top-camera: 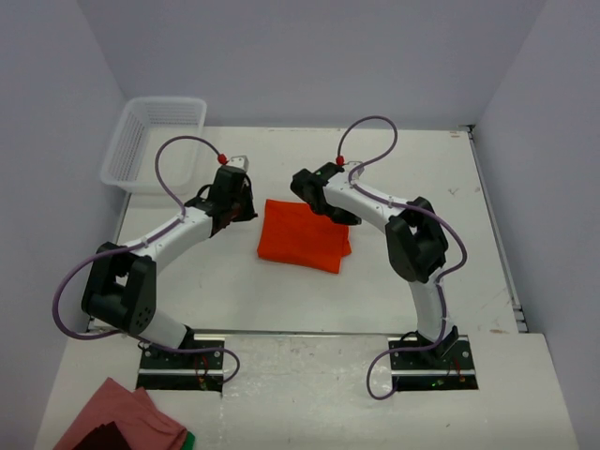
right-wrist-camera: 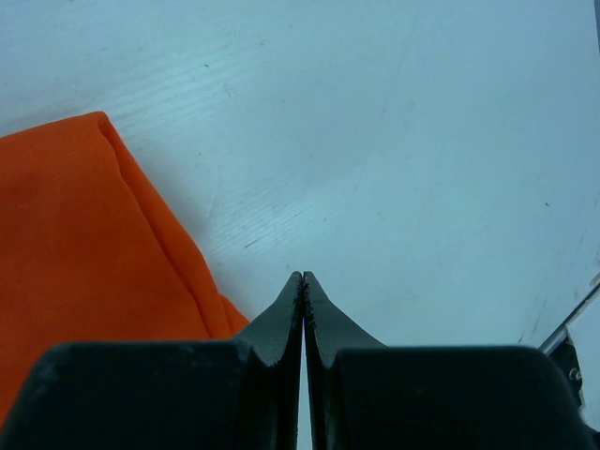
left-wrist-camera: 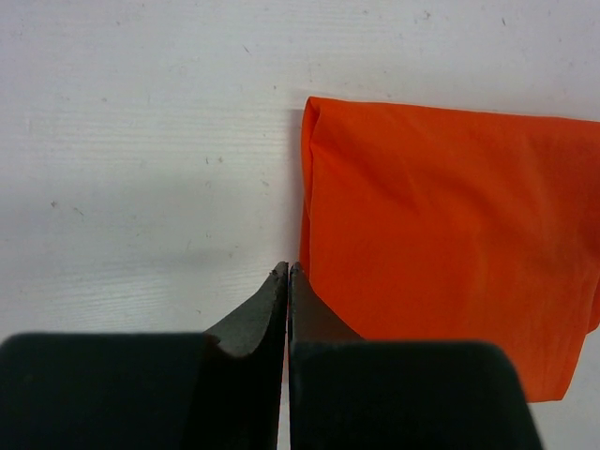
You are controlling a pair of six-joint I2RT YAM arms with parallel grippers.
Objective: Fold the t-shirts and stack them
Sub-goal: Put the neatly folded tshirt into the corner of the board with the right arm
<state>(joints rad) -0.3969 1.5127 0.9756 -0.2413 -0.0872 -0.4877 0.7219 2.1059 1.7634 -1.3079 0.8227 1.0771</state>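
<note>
One orange-red t-shirt (top-camera: 302,236) lies folded into a flat rectangle in the middle of the white table. My left gripper (top-camera: 249,214) is shut and empty, hovering just at the shirt's left edge; in the left wrist view the fingertips (left-wrist-camera: 287,272) meet beside the folded edge of the shirt (left-wrist-camera: 450,234). My right gripper (top-camera: 349,219) is shut and empty at the shirt's far right corner; in the right wrist view it (right-wrist-camera: 303,277) is over bare table, with the shirt (right-wrist-camera: 84,253) to its left. Neither gripper holds fabric.
A white plastic basket (top-camera: 155,141) stands at the far left corner. A pile of pink and dark red cloth (top-camera: 117,422) lies at the near left, beside the left arm's base. A metal rail (top-camera: 492,225) runs along the table's right edge.
</note>
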